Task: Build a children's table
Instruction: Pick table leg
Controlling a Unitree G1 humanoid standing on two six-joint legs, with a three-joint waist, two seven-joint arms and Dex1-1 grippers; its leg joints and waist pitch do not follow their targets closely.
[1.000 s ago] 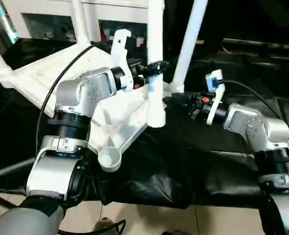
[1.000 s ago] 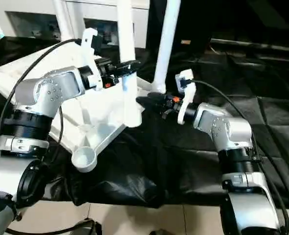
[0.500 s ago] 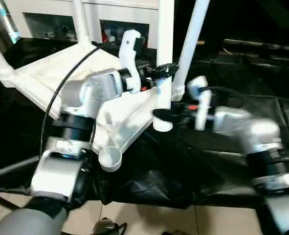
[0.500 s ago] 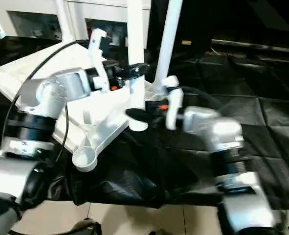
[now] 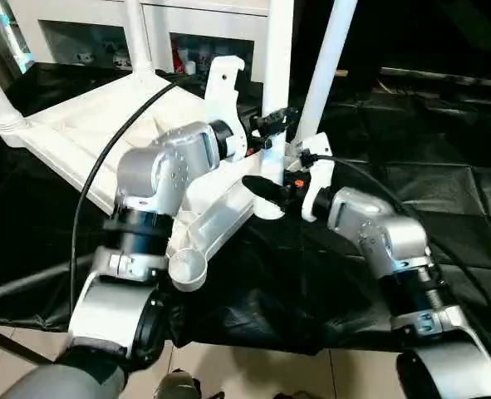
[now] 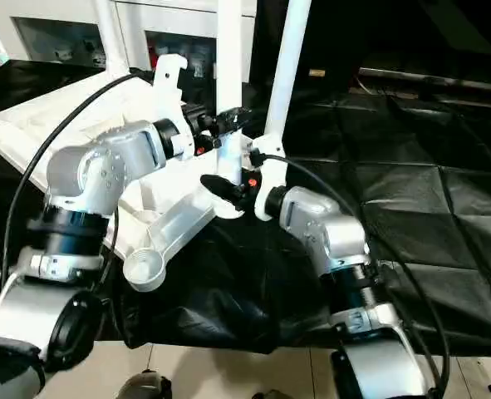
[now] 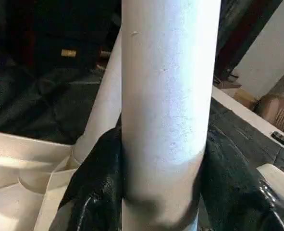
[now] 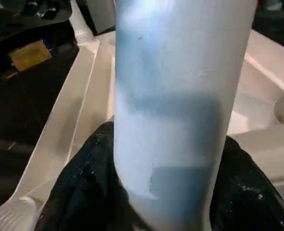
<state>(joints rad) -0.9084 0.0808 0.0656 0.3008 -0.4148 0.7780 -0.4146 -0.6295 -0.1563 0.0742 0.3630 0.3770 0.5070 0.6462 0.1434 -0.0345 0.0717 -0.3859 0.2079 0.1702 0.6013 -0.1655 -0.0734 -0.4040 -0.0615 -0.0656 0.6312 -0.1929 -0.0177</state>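
The right hand [image 6: 222, 189] has swung in from the black cloth beside the tabletop and now sits at the bottom end of the loose leg [image 5: 277, 50], its black fingers [image 8: 79, 187] on either side of the tube. A second ago it was well apart from that leg, near the leg standing in the corner socket. The left hand [image 5: 272, 121] has carried the loose leg slightly towards that standing leg [image 5: 328, 58], and its lower end is still about as high over the tabletop [image 5: 71, 125].

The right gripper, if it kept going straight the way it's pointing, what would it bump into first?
The loose white leg. The right gripper points at its lower end, with a black finger on each side of the tube, so it is already there. Beyond it lies the tabletop.
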